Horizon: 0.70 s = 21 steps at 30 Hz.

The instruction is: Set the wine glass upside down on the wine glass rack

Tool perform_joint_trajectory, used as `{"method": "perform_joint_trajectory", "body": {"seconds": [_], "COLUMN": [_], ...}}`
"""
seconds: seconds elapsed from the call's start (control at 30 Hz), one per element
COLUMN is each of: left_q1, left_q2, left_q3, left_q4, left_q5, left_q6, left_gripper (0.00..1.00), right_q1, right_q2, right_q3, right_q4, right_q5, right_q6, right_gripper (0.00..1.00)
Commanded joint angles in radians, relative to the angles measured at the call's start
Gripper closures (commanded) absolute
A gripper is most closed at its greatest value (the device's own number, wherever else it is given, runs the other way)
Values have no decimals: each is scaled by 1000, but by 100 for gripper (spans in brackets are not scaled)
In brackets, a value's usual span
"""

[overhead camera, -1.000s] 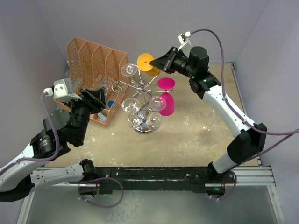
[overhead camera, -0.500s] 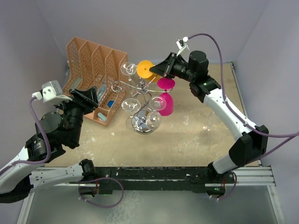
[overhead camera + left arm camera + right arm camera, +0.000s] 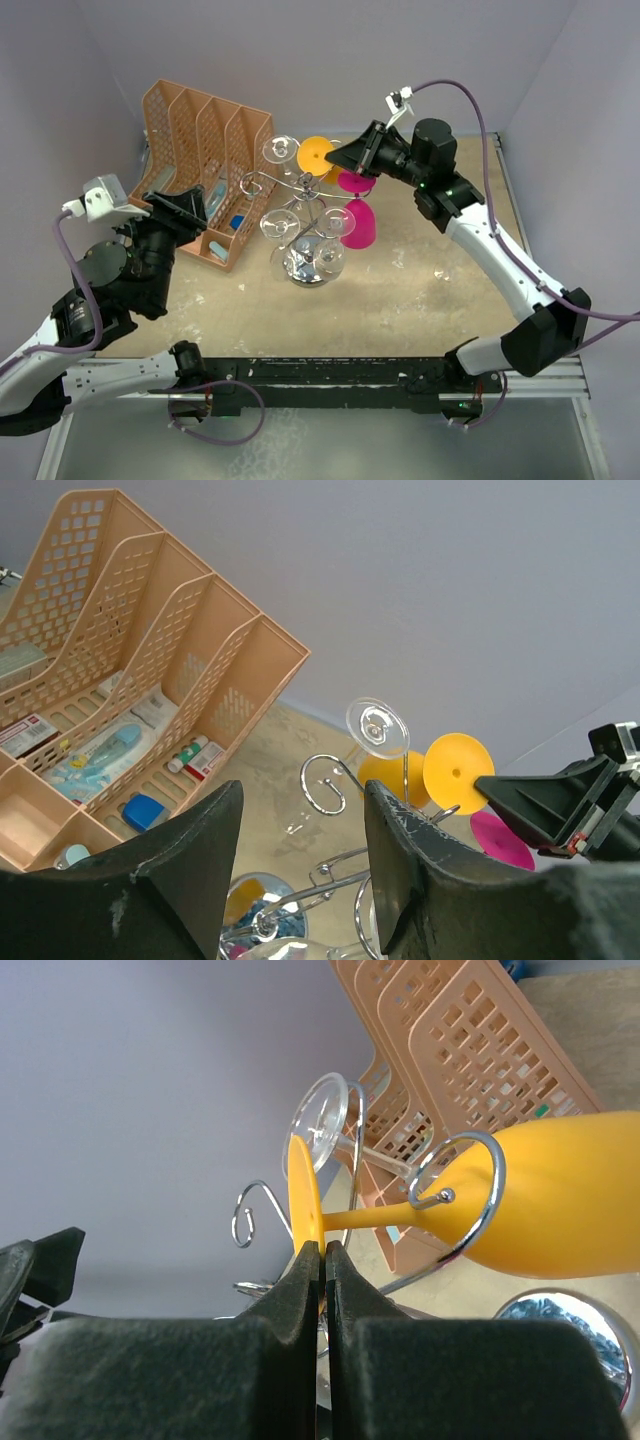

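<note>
nearest the bases, the left arm reaches up over the tan table with the left gripper released: in its wrist view the two dark fingers stand well apart with nothing between them, aimed toward the rack from the organizer side. just past it stands the wine glass rack, its round shiny base on the table and its chrome scroll arms spreading from the central post. clear glasses hang foot-up from the near arms, and a pink glass hangs upside down on the right side, its foot on top. farther back, the right gripper is clenched on the wine glass, a yellow one: the right wrist view shows the fingertips pinched on the edge of the thin yellow foot disc, the stem running into the curl of a scroll arm and the bowl beyond it. whether the stem bears on the wire i cannot tell. from above, the yellow foot sits at the far side of the rack, beside another clear glass. behind and left of the rack is the orange file organizer, small items lying in its slots.
</note>
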<state>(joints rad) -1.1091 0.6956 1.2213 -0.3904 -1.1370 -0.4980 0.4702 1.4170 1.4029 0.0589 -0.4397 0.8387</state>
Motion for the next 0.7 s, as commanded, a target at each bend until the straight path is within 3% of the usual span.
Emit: {"method": "perform_joint_trajectory", "body": {"seconds": [0.0, 0.43, 0.67], "left_q1": [-3, -3, -3], "left_q2": [-12, -18, -21], "left_q3": [17, 15, 16], "left_q4": [-3, -15, -16], "left_q5": [-15, -8, -7], "left_q6": [-26, -39, -39], "left_gripper": [51, 51, 51], "right_q1": [-2, -2, -2], "right_q2": [-59, -125, -91], "right_q3": [-9, -1, 30], "right_q4": [45, -30, 0], "right_q5": [37, 277, 291], "right_q6": [22, 30, 3], "right_gripper": [100, 100, 100]}}
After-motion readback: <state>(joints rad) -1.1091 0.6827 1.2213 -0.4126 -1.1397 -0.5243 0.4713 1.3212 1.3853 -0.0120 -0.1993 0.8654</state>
